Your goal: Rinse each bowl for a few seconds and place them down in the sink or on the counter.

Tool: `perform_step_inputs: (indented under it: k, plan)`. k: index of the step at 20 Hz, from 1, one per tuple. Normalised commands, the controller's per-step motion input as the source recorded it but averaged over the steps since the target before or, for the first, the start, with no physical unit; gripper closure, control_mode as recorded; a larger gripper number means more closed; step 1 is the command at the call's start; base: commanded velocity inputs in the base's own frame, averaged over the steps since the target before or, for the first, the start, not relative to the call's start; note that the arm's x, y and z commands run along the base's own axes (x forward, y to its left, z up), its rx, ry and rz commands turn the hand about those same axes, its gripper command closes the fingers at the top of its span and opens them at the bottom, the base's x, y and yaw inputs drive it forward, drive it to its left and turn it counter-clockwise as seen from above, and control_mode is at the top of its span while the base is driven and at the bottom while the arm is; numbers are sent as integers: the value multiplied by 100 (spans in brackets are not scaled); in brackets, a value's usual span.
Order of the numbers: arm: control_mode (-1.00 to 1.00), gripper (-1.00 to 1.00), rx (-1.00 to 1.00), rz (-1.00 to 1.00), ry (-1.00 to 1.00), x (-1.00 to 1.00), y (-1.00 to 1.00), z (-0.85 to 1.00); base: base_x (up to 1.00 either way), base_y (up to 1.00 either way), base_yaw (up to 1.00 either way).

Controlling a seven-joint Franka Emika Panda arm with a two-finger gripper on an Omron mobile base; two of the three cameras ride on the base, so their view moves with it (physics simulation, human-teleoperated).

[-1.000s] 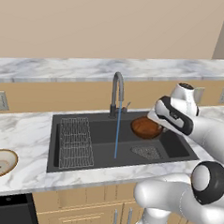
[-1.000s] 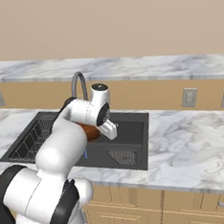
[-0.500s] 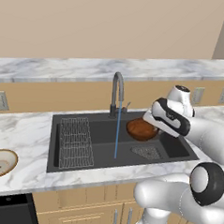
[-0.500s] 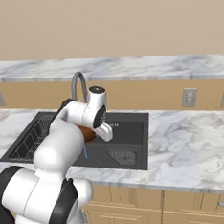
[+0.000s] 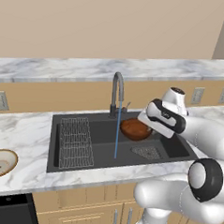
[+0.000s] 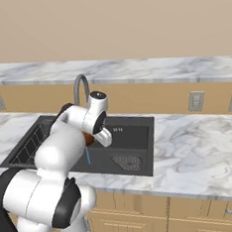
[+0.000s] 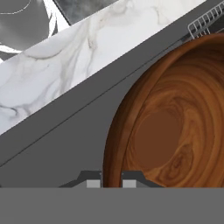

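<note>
A kitchen: black sink (image 5: 68, 165), marble counter (image 5: 28, 127), wooden cabinets (image 5: 93, 211).

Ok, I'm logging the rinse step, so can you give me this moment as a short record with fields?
held item: glossy reddish-brown round bowl
pincer: shut on the bowl's rim
bowl position: over the black rectangular sink, right of the water stream
tap: dark gooseneck tap, running
other bowl: tan bowl with speckled inside, on the white marble counter, left of sink

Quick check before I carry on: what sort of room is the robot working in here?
A home-style kitchen, rendered. A black sink with a running gooseneck tap is set into a white marble counter over light wooden cabinets, with wall outlets along the backsplash.
</note>
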Motion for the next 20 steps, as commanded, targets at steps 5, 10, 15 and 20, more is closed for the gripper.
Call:
perform_step_inputs:
  k: [5,10,15,20]
  plan:
    - [-100,100,4,0,0,23,4,-5,0,0,0]
    - [-100,100,6,2,0,26,-1,-8,0,0,0]
    - [-100,100,6,3,0,23,1,-10,0,0,0]
    - [-100,100,6,2,0,23,3,-12,0,0,0]
